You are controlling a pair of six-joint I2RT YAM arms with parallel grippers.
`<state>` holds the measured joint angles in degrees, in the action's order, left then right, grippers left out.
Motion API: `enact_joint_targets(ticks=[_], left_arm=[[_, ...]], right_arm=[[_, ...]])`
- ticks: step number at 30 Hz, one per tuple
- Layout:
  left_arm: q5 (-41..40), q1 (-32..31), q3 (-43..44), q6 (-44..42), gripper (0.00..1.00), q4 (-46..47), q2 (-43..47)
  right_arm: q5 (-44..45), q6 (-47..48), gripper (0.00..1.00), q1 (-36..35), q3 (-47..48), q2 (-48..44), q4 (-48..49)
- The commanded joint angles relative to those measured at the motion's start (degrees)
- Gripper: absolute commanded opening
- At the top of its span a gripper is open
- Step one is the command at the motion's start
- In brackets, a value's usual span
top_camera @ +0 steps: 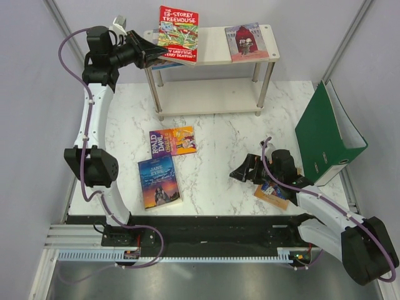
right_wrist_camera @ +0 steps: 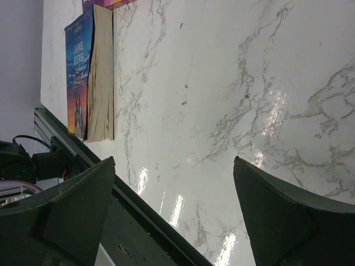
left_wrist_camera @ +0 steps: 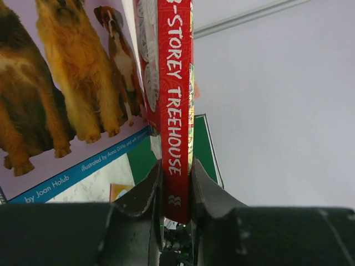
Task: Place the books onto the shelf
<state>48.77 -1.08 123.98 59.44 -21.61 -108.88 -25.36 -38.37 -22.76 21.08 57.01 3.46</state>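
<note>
Red Treehouse book (left_wrist_camera: pixel 175 111) is sitting clamped by its spine between the jaws of my left gripper (left_wrist_camera: pixel 175 185), at the left end of the shelf (top_camera: pixel 215 47); I cannot tell whether it is resting on the top board. The dogs book (left_wrist_camera: pixel 66 83) under it is lying nearly hidden from above. Another book (top_camera: pixel 247 42) is lying on the board's right end. My right gripper (right_wrist_camera: pixel 173 163) is hanging spread wide over the marble table (right_wrist_camera: pixel 222 83), its arm covering most of a tan book (top_camera: pixel 273 192). Jane Eyre (top_camera: pixel 159 181) and Roald Dahl (top_camera: pixel 172 140) are lying on the table.
</note>
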Motion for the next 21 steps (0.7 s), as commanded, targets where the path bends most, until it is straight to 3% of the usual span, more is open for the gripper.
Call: enact_joint_targets(ticks=[1, 15, 21], left_arm=[[-0.69, 0.12, -2.34, 4.28, 0.02, 10.97, 4.73], [-6.15, 0.12, -5.33, 5.33, 0.02, 14.57, 5.00], [-7.20, 0.12, -5.16, 4.02, 0.02, 10.80, 4.38]], right_arm=[[-0.21, -0.48, 0.94, -0.26, -0.42, 0.20, 3.83], [-0.74, -0.74, 0.95, -0.26, -0.69, 1.52, 4.80], [-0.83, -0.83, 0.95, -0.18, -0.87, 1.43, 4.80]])
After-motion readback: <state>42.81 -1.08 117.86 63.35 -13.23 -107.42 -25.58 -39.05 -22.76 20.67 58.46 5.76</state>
